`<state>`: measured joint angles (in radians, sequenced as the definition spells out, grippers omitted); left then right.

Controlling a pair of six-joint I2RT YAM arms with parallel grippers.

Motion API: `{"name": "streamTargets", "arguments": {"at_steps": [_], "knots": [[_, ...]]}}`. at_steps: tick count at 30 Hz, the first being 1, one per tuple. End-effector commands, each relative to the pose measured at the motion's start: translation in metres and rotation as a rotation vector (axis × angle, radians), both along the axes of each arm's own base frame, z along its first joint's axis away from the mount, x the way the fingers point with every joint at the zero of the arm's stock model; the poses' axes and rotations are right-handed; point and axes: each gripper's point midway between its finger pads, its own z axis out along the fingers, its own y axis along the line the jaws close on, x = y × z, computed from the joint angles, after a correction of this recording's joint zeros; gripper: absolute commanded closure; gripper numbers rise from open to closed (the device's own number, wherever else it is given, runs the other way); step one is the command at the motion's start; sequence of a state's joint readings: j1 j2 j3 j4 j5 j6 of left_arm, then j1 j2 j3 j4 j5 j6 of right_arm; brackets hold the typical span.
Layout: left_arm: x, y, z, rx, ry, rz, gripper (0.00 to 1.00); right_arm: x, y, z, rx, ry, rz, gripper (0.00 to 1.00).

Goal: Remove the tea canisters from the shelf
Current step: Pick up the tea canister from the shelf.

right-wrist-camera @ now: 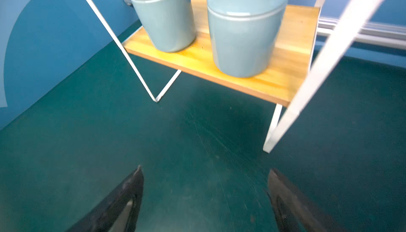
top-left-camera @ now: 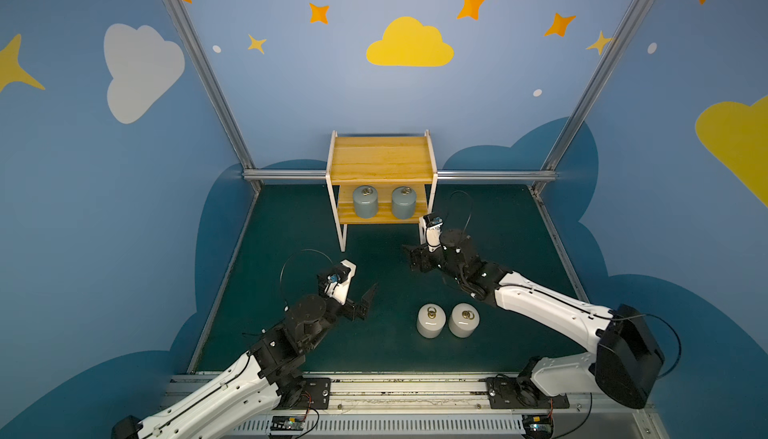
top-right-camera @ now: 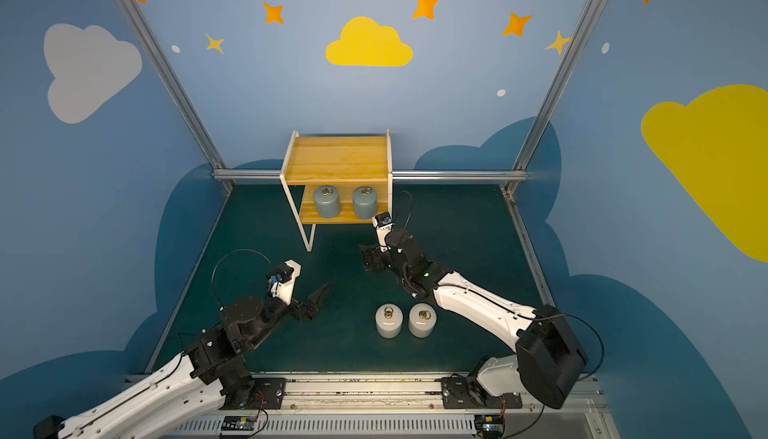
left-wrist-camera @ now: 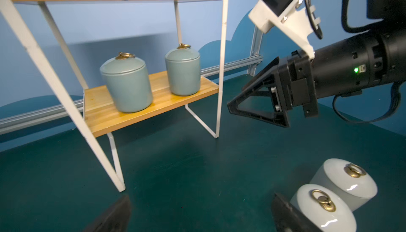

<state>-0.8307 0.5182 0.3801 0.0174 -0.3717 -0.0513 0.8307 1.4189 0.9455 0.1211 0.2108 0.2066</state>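
The shelf (top-left-camera: 380, 158) stands at the back of the mat, its top board bare. On its lower board stand two grey-blue tea canisters (top-left-camera: 365, 202) (top-left-camera: 403, 203), upright and side by side. Two white tea canisters (top-left-camera: 430, 320) (top-left-camera: 463, 319) stand upright and close together on the mat near the front. My left gripper (top-left-camera: 370, 300) is open and empty, left of the white pair; in its wrist view (left-wrist-camera: 200, 198) the nearer white canister (left-wrist-camera: 325, 206) sits just beside one finger. My right gripper (right-wrist-camera: 205, 169) is open and empty over the mat, in front of the shelf's right leg (right-wrist-camera: 272, 130).
The dark green mat (top-left-camera: 374, 349) is walled in by blue panels on three sides. An aluminium rail (top-left-camera: 494, 174) runs behind the shelf. The arms' base rail (top-left-camera: 399, 391) lines the front edge. Both arms reach inward from the front corners.
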Motion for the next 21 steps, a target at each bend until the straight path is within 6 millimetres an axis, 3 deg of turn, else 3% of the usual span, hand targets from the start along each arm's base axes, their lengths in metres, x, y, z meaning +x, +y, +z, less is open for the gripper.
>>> {"name": "streamTargets", "arguments": {"at_steps": [1, 11, 21], "knots": [[-0.001, 0.013, -0.015, 0.036, 0.053, 0.037, 0.0, 0.024, 0.015, 0.03, 0.064, -0.118, -0.057, 0.09], [0.002, 0.019, -0.013, 0.03, 0.042, 0.056, 0.0, 0.062, 0.04, 0.021, 0.05, -0.201, -0.115, 0.09], [0.001, 0.029, -0.005, -0.018, -0.011, 0.086, 0.0, 0.084, 0.041, 0.009, 0.022, -0.23, -0.173, 0.08]]}}
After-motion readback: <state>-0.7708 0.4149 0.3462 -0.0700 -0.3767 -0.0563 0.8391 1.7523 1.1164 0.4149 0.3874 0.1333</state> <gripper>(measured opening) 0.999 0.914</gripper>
